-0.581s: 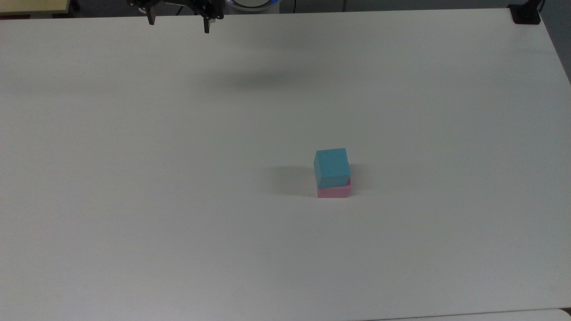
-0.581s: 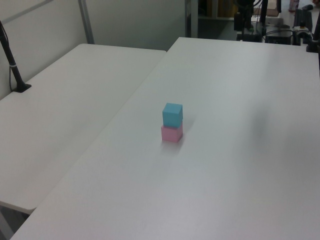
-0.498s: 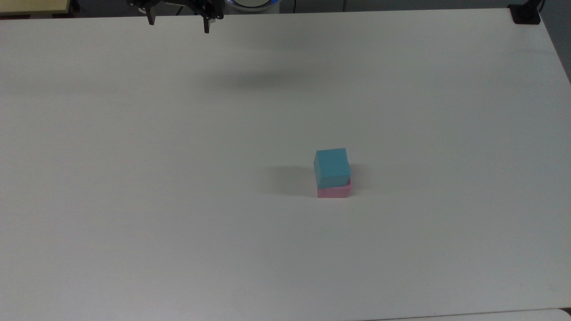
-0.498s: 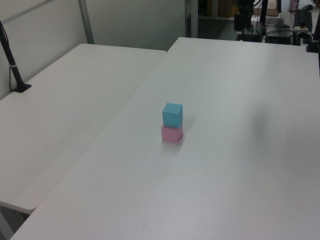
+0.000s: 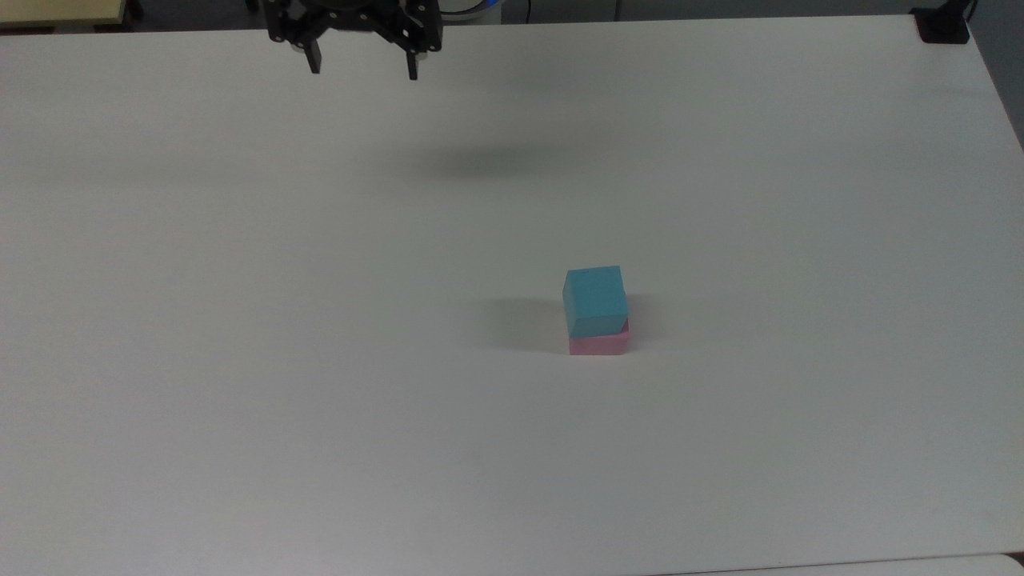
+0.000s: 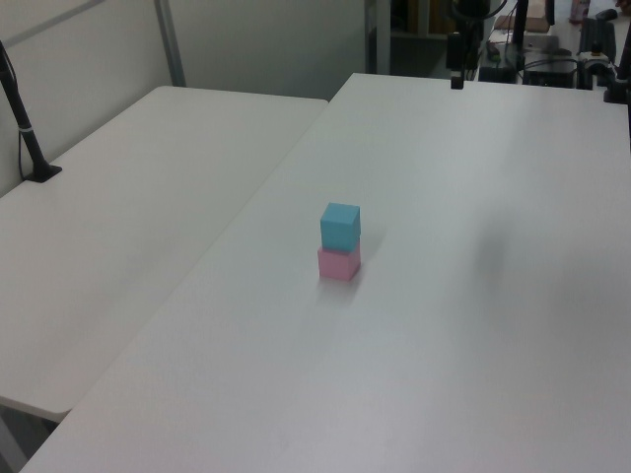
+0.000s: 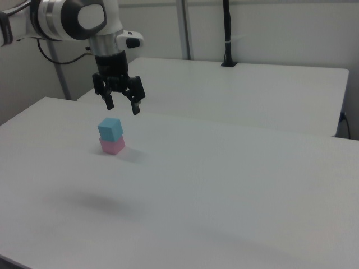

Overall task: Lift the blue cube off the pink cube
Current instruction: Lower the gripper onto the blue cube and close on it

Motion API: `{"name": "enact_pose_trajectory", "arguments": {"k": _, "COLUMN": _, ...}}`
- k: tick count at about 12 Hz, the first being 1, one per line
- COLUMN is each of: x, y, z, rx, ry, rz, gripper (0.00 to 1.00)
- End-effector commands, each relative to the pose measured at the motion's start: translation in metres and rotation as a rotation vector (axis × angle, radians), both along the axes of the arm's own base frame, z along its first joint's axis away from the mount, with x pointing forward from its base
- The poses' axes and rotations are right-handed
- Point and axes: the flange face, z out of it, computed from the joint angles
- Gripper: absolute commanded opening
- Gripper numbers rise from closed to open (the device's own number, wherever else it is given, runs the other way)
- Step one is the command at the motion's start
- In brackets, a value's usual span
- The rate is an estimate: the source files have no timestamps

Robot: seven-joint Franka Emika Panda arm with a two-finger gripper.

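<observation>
Since the earlier top view, the gripper (image 5: 363,67) has shifted toward the top view's right and a little down from the far edge, and its soft shadow on the table (image 5: 240,360) has moved the same way; both cubes lie where they lay before. Its two black fingers hang spread wide apart with nothing between them, high above the surface in the right view (image 7: 122,106). Right of it in the top view, and well apart, the blue cube (image 5: 594,301) sits on top of the pink cube (image 5: 598,345), turned slightly so that a strip of pink shows at the near side. No writing or label can be read on either cube. Bare white tabletop surrounds the stack on every side, and it stands far from all table edges.
</observation>
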Motion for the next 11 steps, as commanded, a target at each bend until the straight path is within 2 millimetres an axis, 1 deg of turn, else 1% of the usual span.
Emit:
{"name": "enact_pose_trajectory", "arguments": {"k": 1, "x": 0.056, "y": 0.067, "z": -0.024, "rx": 0.013, "ry": -0.029, "rz": 0.097, "gripper": 1.0}}
{"name": "enact_pose_trajectory", "arguments": {"k": 2, "x": 0.073, "y": 0.094, "z": -0.037, "rx": 0.006, "ry": -0.047, "rz": 0.103, "gripper": 1.0}}
{"name": "enact_pose_trajectory", "arguments": {"k": 3, "x": 0.087, "y": 0.12, "z": -0.053, "rx": -0.003, "ry": -0.061, "rz": 0.105, "gripper": 1.0}}
{"name": "enact_pose_trajectory", "arguments": {"k": 4, "x": 0.097, "y": 0.146, "z": -0.068, "rx": -0.007, "ry": -0.081, "rz": 0.122, "gripper": 1.0}}
{"name": "enact_pose_trajectory", "arguments": {"k": 5, "x": 0.104, "y": 0.165, "z": -0.083, "rx": -0.007, "ry": -0.098, "rz": 0.137, "gripper": 1.0}}
{"name": "enact_pose_trajectory", "arguments": {"k": 6, "x": 0.109, "y": 0.191, "z": -0.102, "rx": -0.004, "ry": -0.118, "rz": 0.145, "gripper": 1.0}}
{"name": "enact_pose_trajectory", "arguments": {"k": 7, "x": 0.112, "y": 0.208, "z": -0.118, "rx": -0.005, "ry": -0.122, "rz": 0.15, "gripper": 1.0}}
{"name": "enact_pose_trajectory", "arguments": {"k": 8, "x": 0.115, "y": 0.217, "z": -0.131, "rx": -0.008, "ry": -0.128, "rz": 0.144, "gripper": 1.0}}
{"name": "enact_pose_trajectory", "arguments": {"k": 9, "x": 0.116, "y": 0.225, "z": -0.137, "rx": -0.006, "ry": -0.139, "rz": 0.142, "gripper": 1.0}}
{"name": "enact_pose_trajectory", "arguments": {"k": 10, "x": 0.117, "y": 0.231, "z": -0.147, "rx": -0.008, "ry": -0.137, "rz": 0.141, "gripper": 1.0}}
{"name": "enact_pose_trajectory", "arguments": {"k": 11, "x": 0.119, "y": 0.237, "z": -0.15, "rx": -0.006, "ry": -0.158, "rz": 0.135, "gripper": 1.0}}
